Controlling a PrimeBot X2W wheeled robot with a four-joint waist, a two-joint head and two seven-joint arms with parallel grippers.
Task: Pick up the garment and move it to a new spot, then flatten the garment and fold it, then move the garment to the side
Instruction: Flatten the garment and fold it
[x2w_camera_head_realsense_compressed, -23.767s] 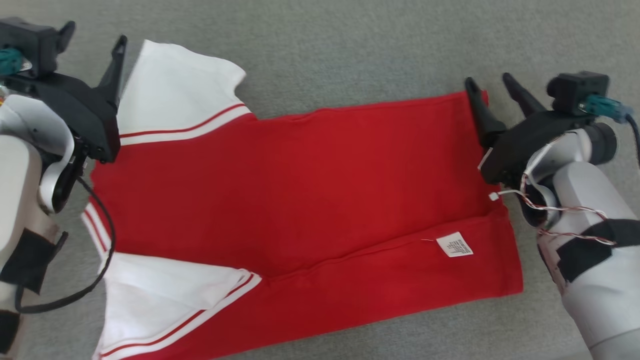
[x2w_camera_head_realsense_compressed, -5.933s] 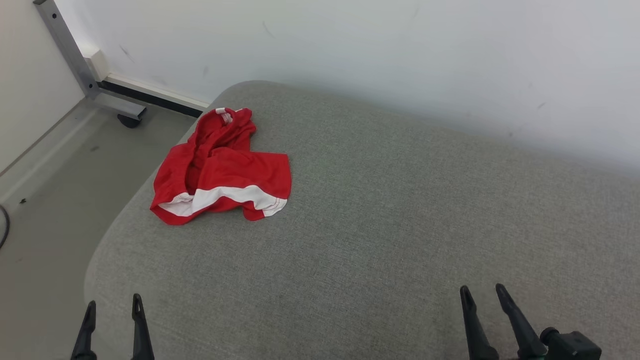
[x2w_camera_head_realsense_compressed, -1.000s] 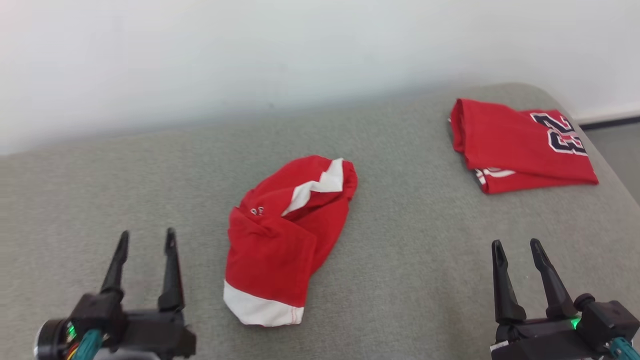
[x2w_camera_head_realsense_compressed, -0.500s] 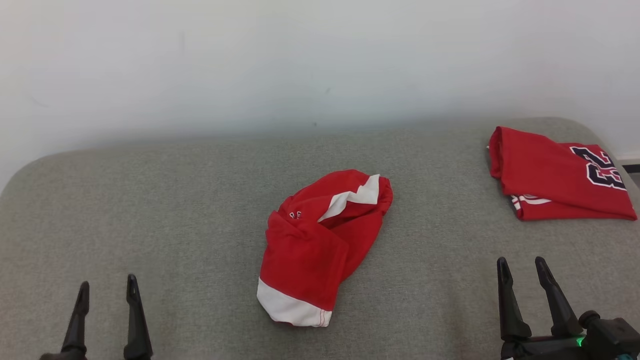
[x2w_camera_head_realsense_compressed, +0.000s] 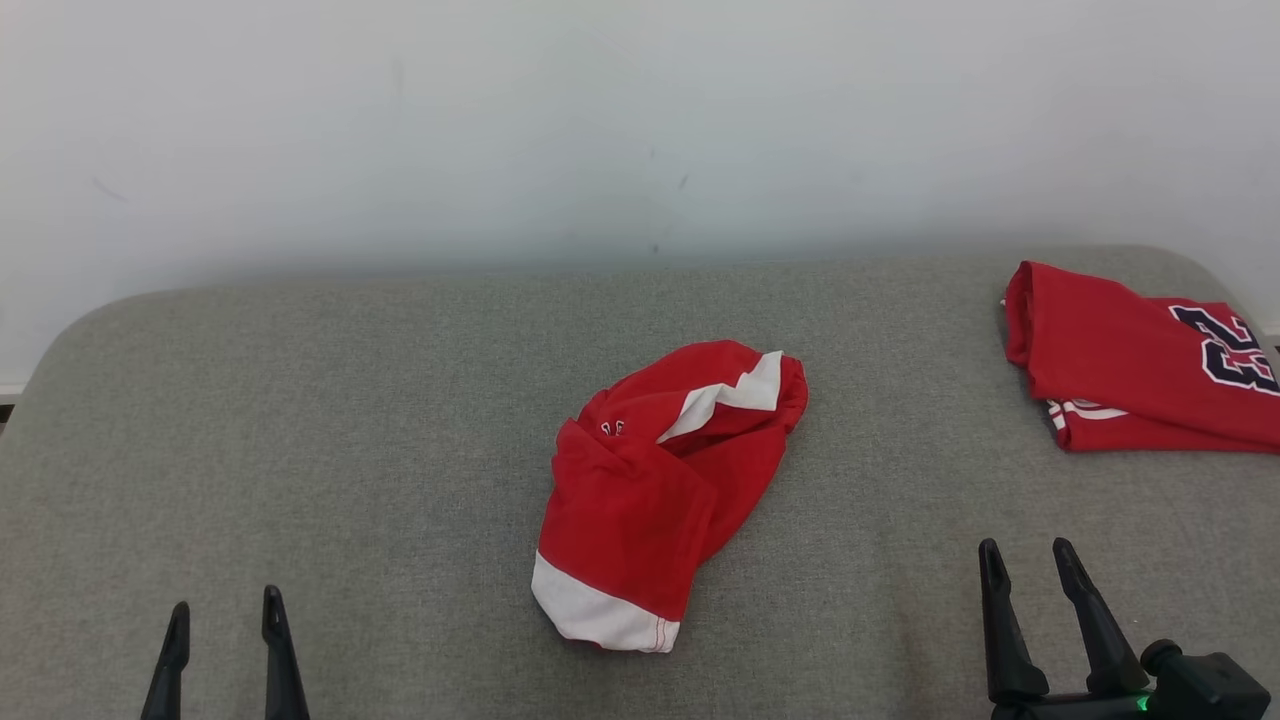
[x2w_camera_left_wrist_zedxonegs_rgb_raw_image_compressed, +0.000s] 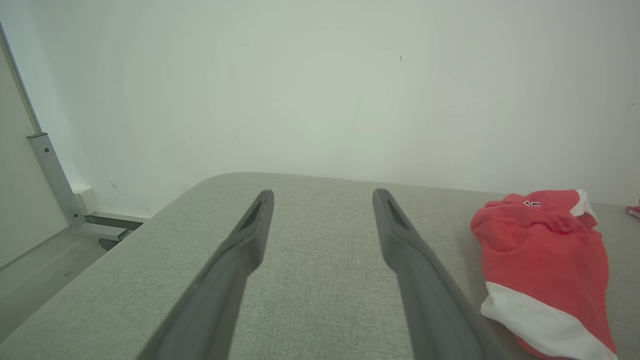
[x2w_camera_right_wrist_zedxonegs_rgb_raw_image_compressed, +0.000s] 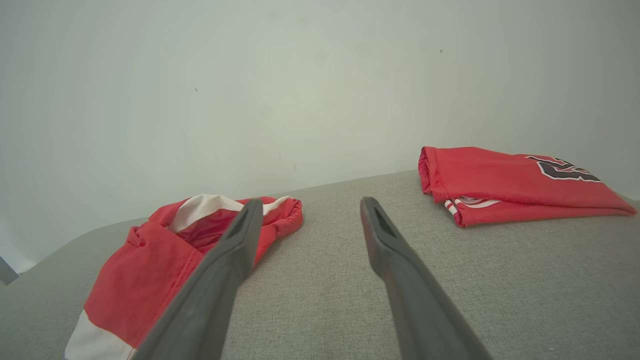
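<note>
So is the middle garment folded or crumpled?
Crumpled: the garment lies bunched in a lumpy heap with uneven creases, unlike the flat folded jersey at the right.

We see a crumpled red cloth garment (x2w_camera_head_realsense_compressed: 640, 510) with a white hem band, a folded red jersey (x2w_camera_head_realsense_compressed: 1120, 380) bearing navy, white-edged numerals and red-and-white striped trim, and a heathered grey fabric surface (x2w_camera_head_realsense_compressed: 300, 430).

cushion (x2w_camera_head_realsense_compressed: 300, 450): grey woven cloth, coarse, matt. garment (x2w_camera_head_realsense_compressed: 650, 500): soft red knit, matt, white hem band. folded jersey (x2w_camera_head_realsense_compressed: 1120, 370), right edge: smoother cloth. left gripper (x2w_camera_head_realsense_compressed: 225, 598), right gripper (x2w_camera_head_realsense_compressed: 1024, 542): dark matt plastic.
</note>
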